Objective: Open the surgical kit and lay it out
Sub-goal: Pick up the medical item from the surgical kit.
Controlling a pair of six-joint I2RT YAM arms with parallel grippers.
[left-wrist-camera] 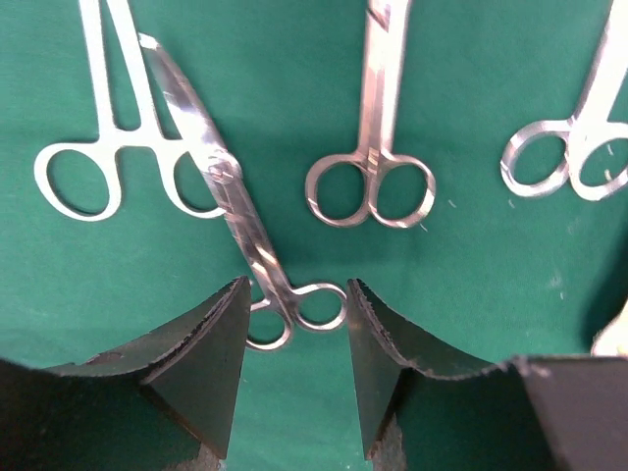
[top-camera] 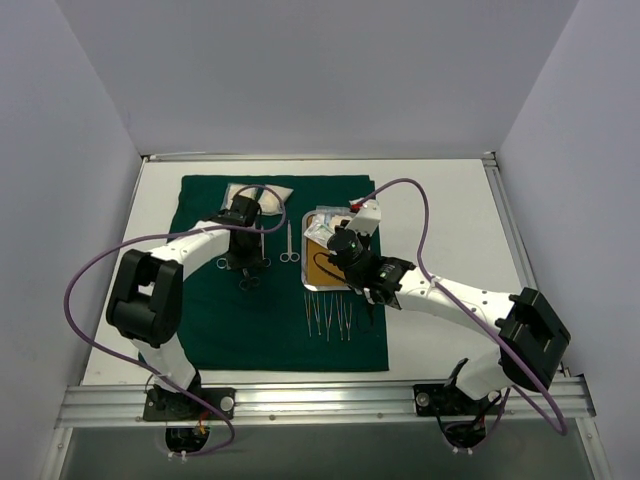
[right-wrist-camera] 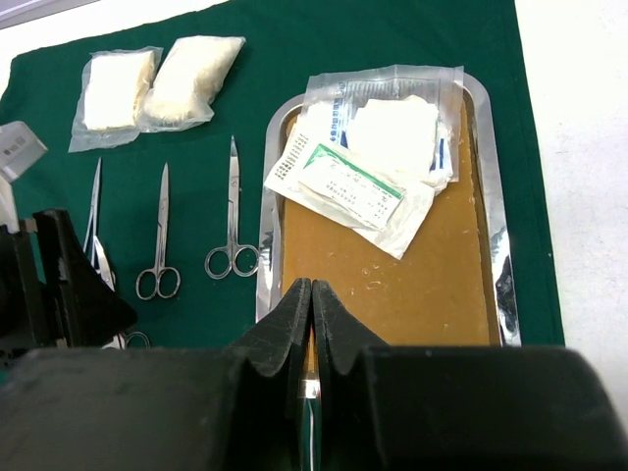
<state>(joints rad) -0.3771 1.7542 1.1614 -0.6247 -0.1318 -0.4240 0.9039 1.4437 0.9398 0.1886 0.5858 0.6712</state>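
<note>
Surgical kit: opened out on the dark green drape [top-camera: 215, 320], which lies flat on the white counter [top-camera: 440, 200].

Steel tray [right-wrist-camera: 496, 245]: on the right part of the drape, brown-lined. Clear packets [right-wrist-camera: 378, 147] are stacked at its far end.

Gauze pads [right-wrist-camera: 157, 83]: two bagged pads side by side at the far edge of the drape, left of the tray.

Tweezers [top-camera: 328, 318]: a row on the drape just in front of the tray.

Ring-handled clamps: laid in a row left of the tray, in front of the pads. One tilted clamp [left-wrist-camera: 240, 206] lies diagonally, its blade crossing the neighbouring clamp [left-wrist-camera: 126, 147].

Left gripper [left-wrist-camera: 297, 294]: low over the drape, fingers spread, one on each side of the tilted clamp's ring handles. Contact with the rings cannot be confirmed.

Right gripper [right-wrist-camera: 311, 294]: over the tray's near edge, fingers pressed together. A thin bright sliver shows between them, possibly a slim instrument. The wrist view is too tight to identify it.
</note>
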